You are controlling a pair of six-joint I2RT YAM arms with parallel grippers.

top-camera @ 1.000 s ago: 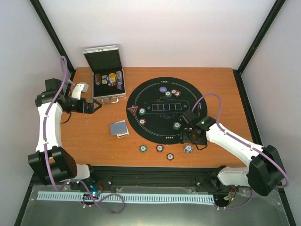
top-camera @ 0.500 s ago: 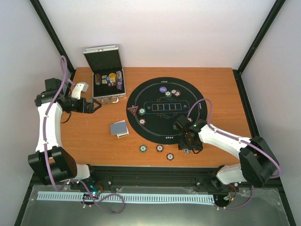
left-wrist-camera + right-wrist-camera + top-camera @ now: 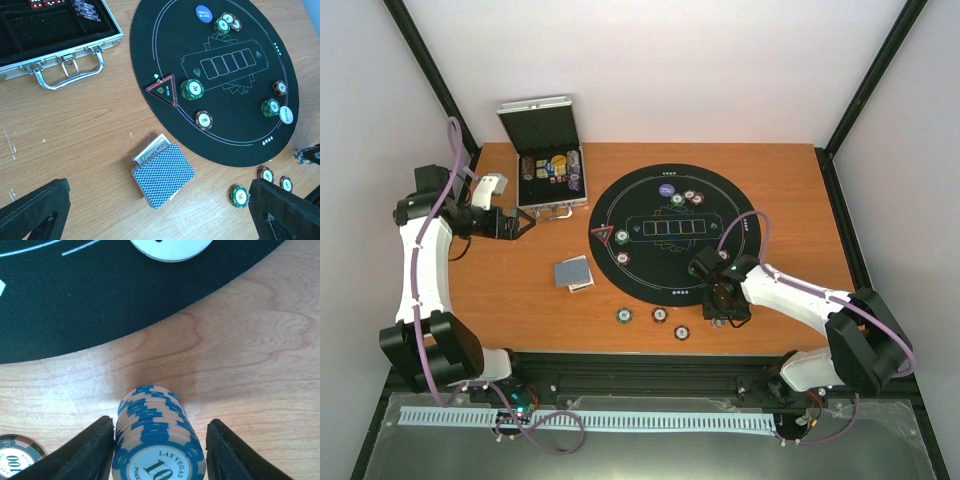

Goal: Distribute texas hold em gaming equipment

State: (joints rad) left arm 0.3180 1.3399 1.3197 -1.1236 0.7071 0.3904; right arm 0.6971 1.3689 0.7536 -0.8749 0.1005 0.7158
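Observation:
My right gripper [image 3: 722, 312] is down at the table's near edge, just off the black round mat [image 3: 650, 272]. In the right wrist view its jaws [image 3: 159, 436] stand open around a stack of blue-and-white poker chips [image 3: 150, 412]; the left finger touches it, the right shows a gap. My left gripper [image 3: 525, 226] is open and empty above the wood by the case. The card deck [image 3: 163, 175] lies left of the mat. The red triangle marker [image 3: 162, 90], a blue button disc [image 3: 203, 14], a white button disc [image 3: 286, 114] and green chips [image 3: 192, 89] lie on the mat.
The open silver case [image 3: 548, 165] stands at the back left with chips inside. Three loose chips [image 3: 660, 315] lie on the wood in front of the mat, left of my right gripper. A red-edged chip [image 3: 15, 457] lies close to its left finger.
My right arm has swung left and down toward the near edge, bringing its gripper over the blue-and-white chip stack, which now sits between its jaws. The left arm has not moved.

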